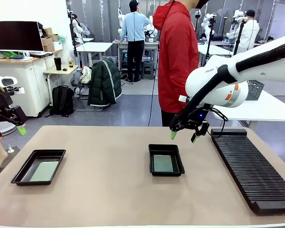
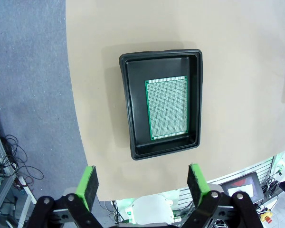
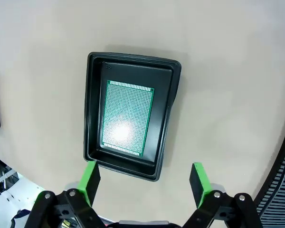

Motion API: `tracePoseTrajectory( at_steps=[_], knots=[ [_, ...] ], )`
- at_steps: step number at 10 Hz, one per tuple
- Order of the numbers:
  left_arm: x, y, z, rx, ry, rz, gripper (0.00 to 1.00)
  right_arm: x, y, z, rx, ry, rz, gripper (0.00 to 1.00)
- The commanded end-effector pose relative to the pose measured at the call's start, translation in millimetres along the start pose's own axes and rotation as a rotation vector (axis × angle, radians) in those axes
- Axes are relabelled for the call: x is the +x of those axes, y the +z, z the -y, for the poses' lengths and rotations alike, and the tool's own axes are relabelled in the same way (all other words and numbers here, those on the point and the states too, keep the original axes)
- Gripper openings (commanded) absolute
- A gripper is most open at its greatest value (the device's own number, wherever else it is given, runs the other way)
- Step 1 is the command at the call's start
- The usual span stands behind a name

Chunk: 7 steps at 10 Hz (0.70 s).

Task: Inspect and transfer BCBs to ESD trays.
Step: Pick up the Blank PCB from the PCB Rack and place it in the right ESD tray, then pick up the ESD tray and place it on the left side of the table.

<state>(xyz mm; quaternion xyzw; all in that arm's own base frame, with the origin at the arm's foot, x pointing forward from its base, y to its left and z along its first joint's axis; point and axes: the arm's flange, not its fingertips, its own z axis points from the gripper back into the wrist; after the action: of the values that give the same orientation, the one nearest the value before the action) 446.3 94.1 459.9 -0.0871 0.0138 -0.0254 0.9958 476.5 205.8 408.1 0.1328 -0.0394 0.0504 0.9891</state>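
We see the right gripper (image 1: 183, 135) spread wide and empty above the middle tray (image 1: 166, 160); the left gripper (image 2: 141, 185) is likewise spread, holding nothing. Two glossy black trays, the other (image 1: 38, 166) at the left, each hold one flat green perforated board (image 3: 127, 117) (image 2: 167, 108). A ribbed black rack (image 1: 254, 171), probably empty, lies right.

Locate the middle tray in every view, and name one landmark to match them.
Front: middle tray, centre, board inside.
Right wrist: centre, above the open right fingers.
Left wrist: only a dark sliver at the right edge, uncertain.
Landmark: ribbed rack, also right wrist lower right.
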Motion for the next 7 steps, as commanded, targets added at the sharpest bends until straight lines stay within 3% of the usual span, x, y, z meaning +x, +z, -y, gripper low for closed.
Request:
tracePoseTrajectory(
  at_steps=[1, 7],
  knots=[
    [-0.9, -1.5, -0.7, -0.006, -0.008, 0.01, 1.0, -1.4, -0.7, -0.1, 0.005, -0.004, 0.008, 1.0],
    [-0.9, -1.5, -0.7, -0.006, -0.008, 0.01, 1.0, -1.4, -0.7, -0.1, 0.005, -0.004, 0.008, 1.0]
  ],
)
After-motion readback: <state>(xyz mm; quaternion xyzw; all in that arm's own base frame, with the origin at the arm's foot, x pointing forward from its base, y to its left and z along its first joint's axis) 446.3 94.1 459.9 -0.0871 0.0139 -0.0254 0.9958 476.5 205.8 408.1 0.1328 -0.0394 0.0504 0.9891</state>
